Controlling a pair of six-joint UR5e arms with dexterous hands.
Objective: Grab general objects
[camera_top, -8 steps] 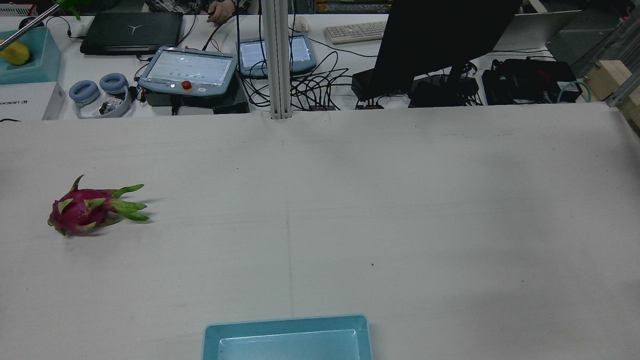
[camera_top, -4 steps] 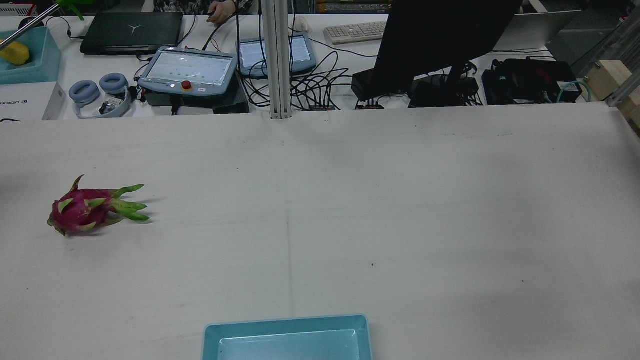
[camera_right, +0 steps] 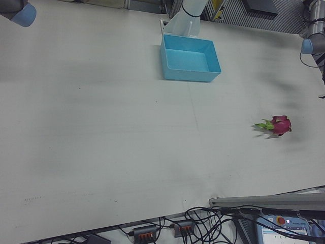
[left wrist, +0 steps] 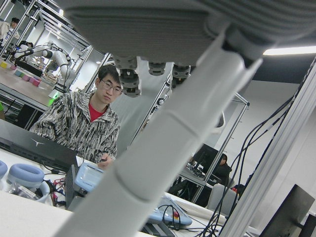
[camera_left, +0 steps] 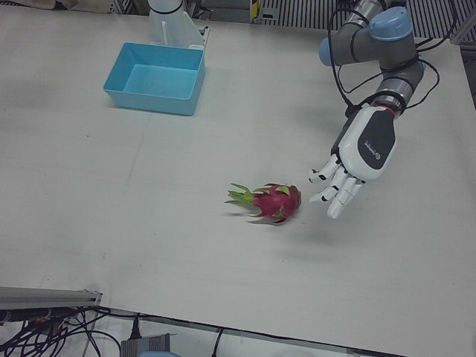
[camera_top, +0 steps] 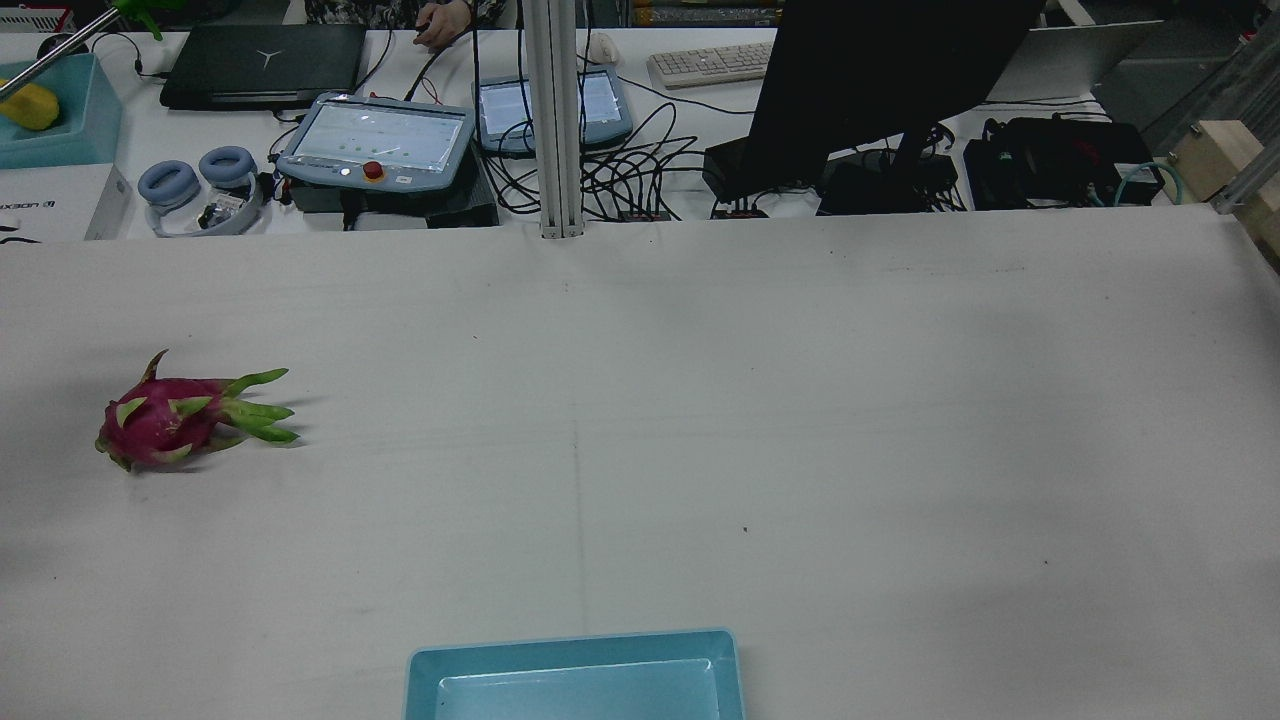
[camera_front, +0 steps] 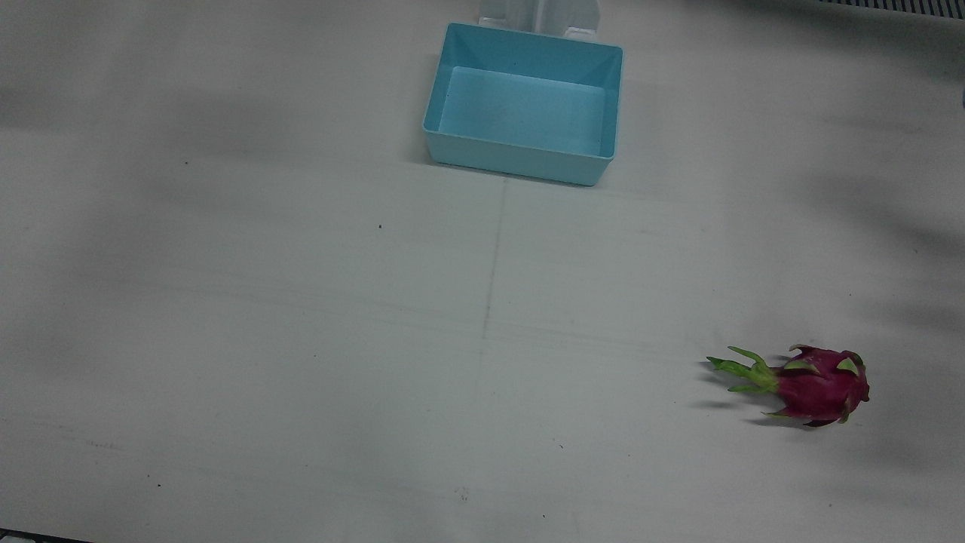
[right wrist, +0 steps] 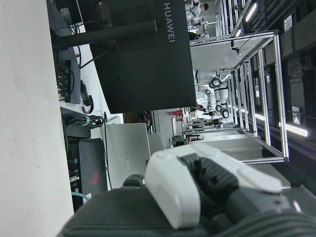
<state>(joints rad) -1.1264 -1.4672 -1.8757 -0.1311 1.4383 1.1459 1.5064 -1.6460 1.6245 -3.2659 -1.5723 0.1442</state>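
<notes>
Lying near left hand (camera_left: 343, 183): dragon fruit (camera_left: 276, 202)

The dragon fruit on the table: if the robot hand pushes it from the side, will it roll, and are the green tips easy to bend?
The dragon fruit lies on its side and its body looks rounded, so it may roll, though the scales could stop it. The thin green tips probably bend. The open left robot hand is beside it, not touching.
</notes>
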